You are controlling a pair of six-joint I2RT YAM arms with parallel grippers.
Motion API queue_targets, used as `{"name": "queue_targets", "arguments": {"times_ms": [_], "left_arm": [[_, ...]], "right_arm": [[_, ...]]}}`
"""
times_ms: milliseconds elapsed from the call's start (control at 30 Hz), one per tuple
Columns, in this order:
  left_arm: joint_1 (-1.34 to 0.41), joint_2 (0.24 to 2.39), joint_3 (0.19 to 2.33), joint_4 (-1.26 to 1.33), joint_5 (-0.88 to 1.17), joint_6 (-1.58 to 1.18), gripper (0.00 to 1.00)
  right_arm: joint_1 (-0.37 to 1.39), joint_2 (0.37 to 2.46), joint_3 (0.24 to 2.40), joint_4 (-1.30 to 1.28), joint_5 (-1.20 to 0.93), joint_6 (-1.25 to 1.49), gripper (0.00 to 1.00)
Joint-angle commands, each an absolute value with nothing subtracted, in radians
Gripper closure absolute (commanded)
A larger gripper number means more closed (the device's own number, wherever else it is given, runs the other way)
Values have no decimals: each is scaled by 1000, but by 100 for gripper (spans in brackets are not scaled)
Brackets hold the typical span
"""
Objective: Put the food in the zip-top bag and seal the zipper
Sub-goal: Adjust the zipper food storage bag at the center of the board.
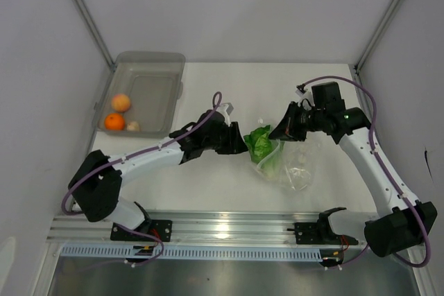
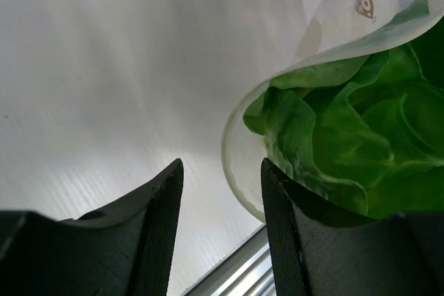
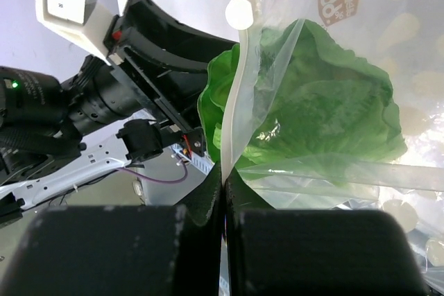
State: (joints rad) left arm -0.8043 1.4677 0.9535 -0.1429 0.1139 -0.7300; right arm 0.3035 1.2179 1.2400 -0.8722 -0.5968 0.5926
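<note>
- The lettuce head (image 1: 262,145) sits at the middle of the white worktop (image 1: 208,188), in the mouth of the zip-top bag (image 1: 297,166). Clear film covers only some of its leaves, and much of the head shows uncovered at the rim on the side facing the left arm.
- The bag lies crumpled to the right of the lettuce, its open rim raised off the worktop.
- The right end effector (image 3: 223,192) has its fingers pressed together, pinching the bag's white zipper strip, which runs up from between them beside the lettuce.
- The left end effector (image 2: 222,171) has its fingers spread with nothing between them. It hovers just beside the curved rim of the bag, and the right-hand finger (image 2: 284,227) is close to the plastic. I cannot tell whether it touches.
- In the overhead view the two end effectors flank the lettuce, the left one on its left and the right one above and to its right.
- The two orange fruits (image 1: 118,112) and the beige lump (image 1: 133,126) lie in the near end of the grey bin (image 1: 165,74) at the far left, well apart from the bag.
</note>
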Motion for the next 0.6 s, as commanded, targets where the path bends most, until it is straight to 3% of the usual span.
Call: {"name": "queue_targets", "arguments": {"times_ms": [0,300,433,567], "left_arm": [[-798,1495,951,-48,205,-768,49],[-799,1565,965,-12,281,-788,71],[-799,1556,986,-32,288,-787,99],[-802,1491,1017,-75,259,-755,99]], "right_arm": [[298,1181,1241,-867,-638,584,100],[296,1175,1241,-859,-643,592,100],[291,1175,1239,-871,-617,580,100],[285,1187,1265,-962,-439,520,100]]}}
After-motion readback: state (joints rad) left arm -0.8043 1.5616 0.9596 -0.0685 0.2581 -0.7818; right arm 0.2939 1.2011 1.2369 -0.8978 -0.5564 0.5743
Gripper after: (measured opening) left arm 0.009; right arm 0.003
